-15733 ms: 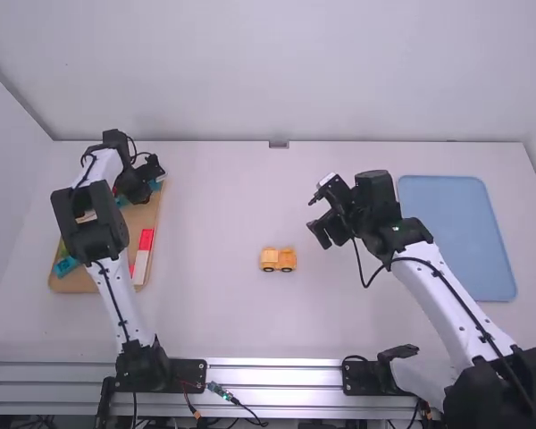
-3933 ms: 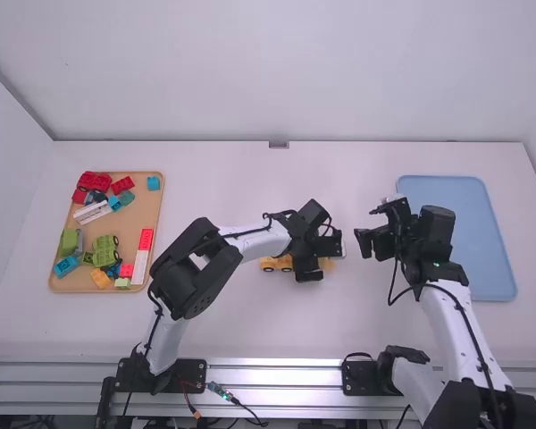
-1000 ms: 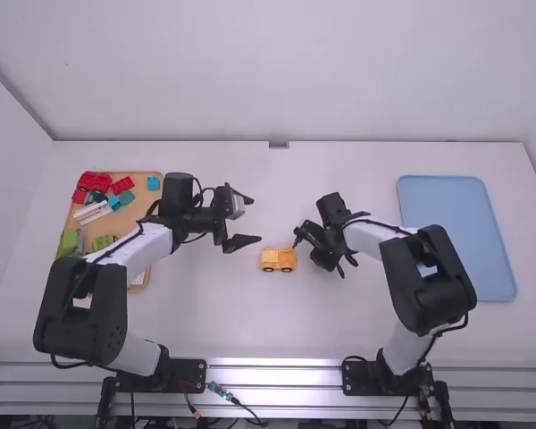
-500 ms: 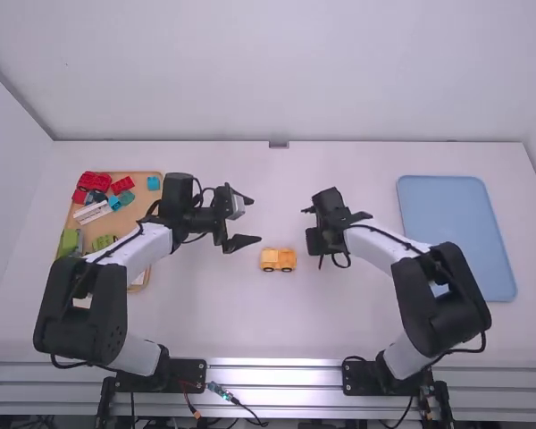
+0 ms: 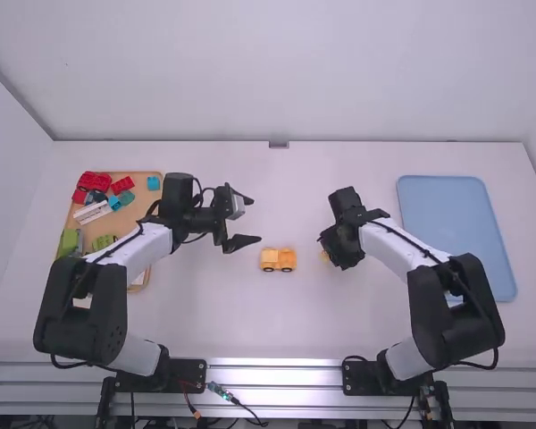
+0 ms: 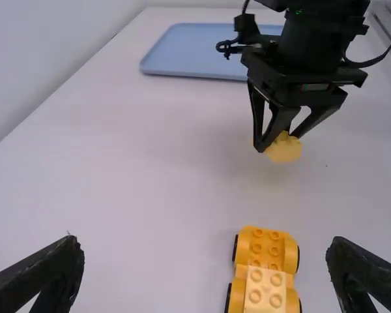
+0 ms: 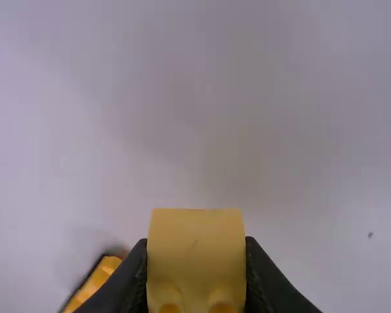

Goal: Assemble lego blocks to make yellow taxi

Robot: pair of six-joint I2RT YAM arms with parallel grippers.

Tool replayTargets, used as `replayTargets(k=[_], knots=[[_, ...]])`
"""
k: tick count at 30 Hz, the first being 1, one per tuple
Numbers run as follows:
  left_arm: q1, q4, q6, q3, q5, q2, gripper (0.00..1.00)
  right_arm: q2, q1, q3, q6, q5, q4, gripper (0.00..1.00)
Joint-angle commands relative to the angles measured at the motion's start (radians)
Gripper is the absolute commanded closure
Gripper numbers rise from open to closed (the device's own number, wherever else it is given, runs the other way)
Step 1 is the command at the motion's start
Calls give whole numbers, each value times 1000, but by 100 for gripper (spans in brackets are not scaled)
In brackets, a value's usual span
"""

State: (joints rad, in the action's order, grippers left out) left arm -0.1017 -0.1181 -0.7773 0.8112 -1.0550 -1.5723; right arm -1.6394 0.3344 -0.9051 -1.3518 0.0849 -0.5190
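Drawn slightly away from the wheeled base (image 6: 266, 254), the right jaws pinch a yellow block (image 6: 284, 150) — level it, align studs before pressing — while the empty left jaws gape towards the base.

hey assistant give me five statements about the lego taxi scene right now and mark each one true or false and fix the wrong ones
1. The right gripper holds a yellow block. True.
2. The left gripper is closed on a brick. False: its fingers are spread wide apart.
3. The orange wheeled base rests on the table. True.
4. The yellow block is already joined to the orange wheeled base. False: the two are apart.
5. The red bricks lie on the blue tray. False: they lie on the tan tray.
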Motion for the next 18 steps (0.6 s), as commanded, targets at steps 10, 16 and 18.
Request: replayTargets(k=[10, 16, 18], knots=[[3, 0, 3, -14, -29, 25, 1, 18, 104, 30, -487, -225, 13, 100], [3, 1, 3, -14, -29, 25, 1, 18, 124, 31, -536, -296, -9, 100], [3, 1, 3, -14, -29, 25, 1, 11, 118, 31, -531, -298, -8, 100]])
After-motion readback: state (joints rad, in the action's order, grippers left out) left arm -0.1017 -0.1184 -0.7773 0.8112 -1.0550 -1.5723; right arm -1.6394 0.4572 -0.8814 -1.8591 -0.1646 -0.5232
